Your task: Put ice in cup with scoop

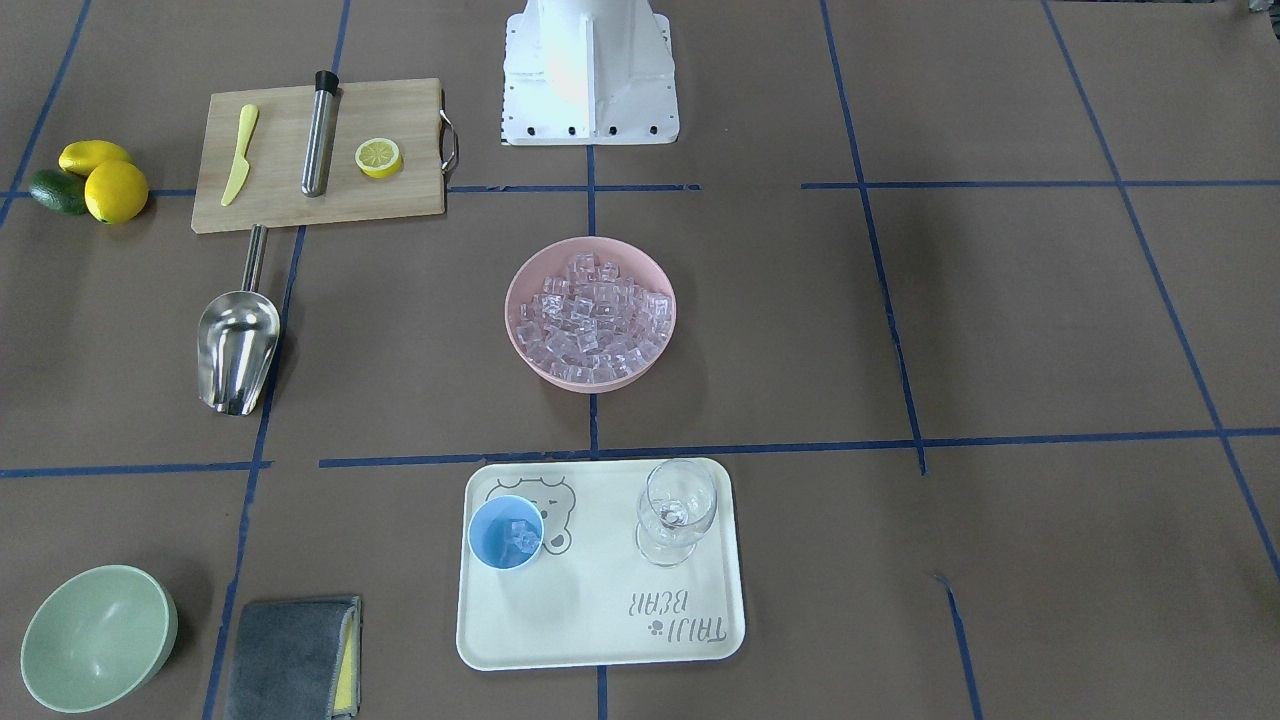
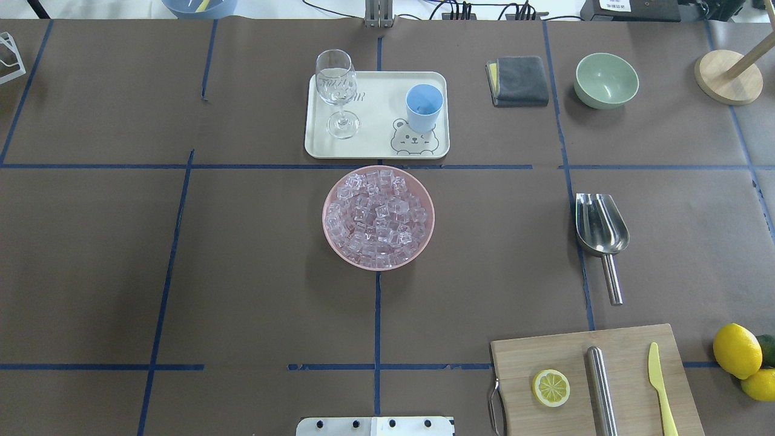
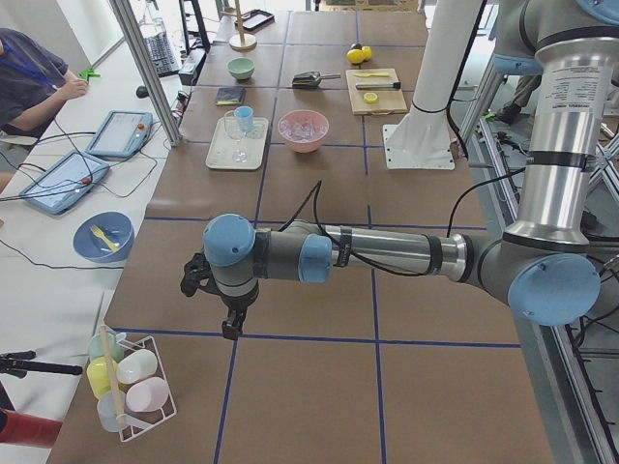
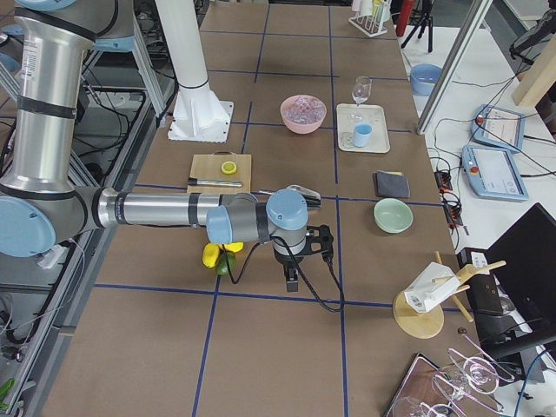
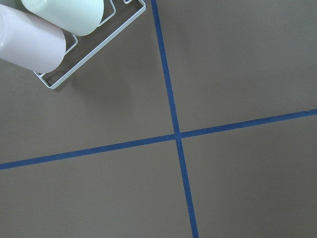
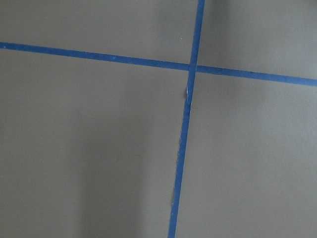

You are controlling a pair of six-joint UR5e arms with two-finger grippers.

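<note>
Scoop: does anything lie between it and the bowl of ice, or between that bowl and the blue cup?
Nothing visible does. Bare table separates the scoop from the pink bowl of ice. The cup stands on the tray just past the bowl; the wine glass is off to the side.

**Bright, even light with soft shadows**

Diffuse overhead light falls evenly on the matte brown worktop (image 2: 242, 272). Shadows are faint and soft-edged. The scoop (image 1: 237, 345) carries bright glare streaks. All views are sharp, and the right wrist view dims toward its lower left.
</note>
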